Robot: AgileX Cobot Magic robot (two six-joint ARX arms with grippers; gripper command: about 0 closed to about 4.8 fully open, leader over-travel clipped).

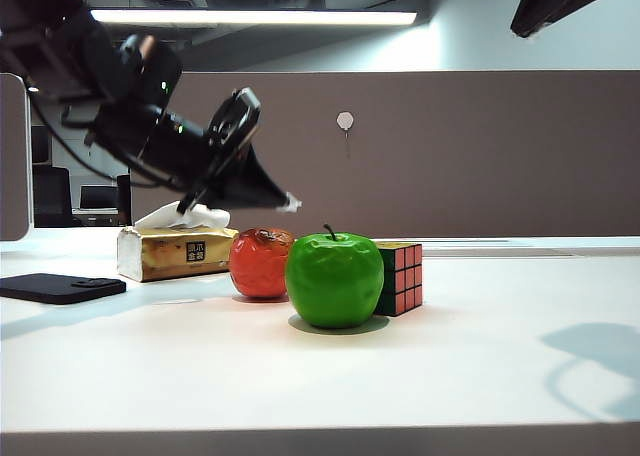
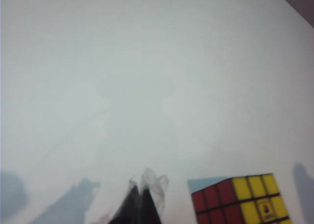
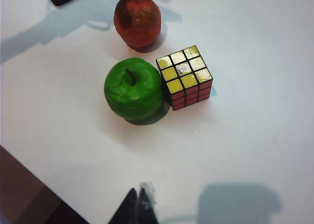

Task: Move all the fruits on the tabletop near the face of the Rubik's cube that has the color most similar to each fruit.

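rubik's cube stands on the white tabletop with its yellow face up and a red-pink face toward the front in the exterior view. the green apple touches the side of the cube, or is just beside it; the face of the cube behind the apple looks dark green in the exterior view. the orange-red fruit lies near the apple, a little apart from it and from the cube, on the side toward the gold tissue pack. a flat black object rests on the tabletop, further to the left in the exterior view.

the left gripper hangs in the air above the orange-red fruit and holds nothing. its fingers are together, the tips meet in one point. in the left wrist view a corner of the cube shows close to them.

the right gripper is high above the tabletop, well apart from the fruits. its fingers also look pressed together and empty.
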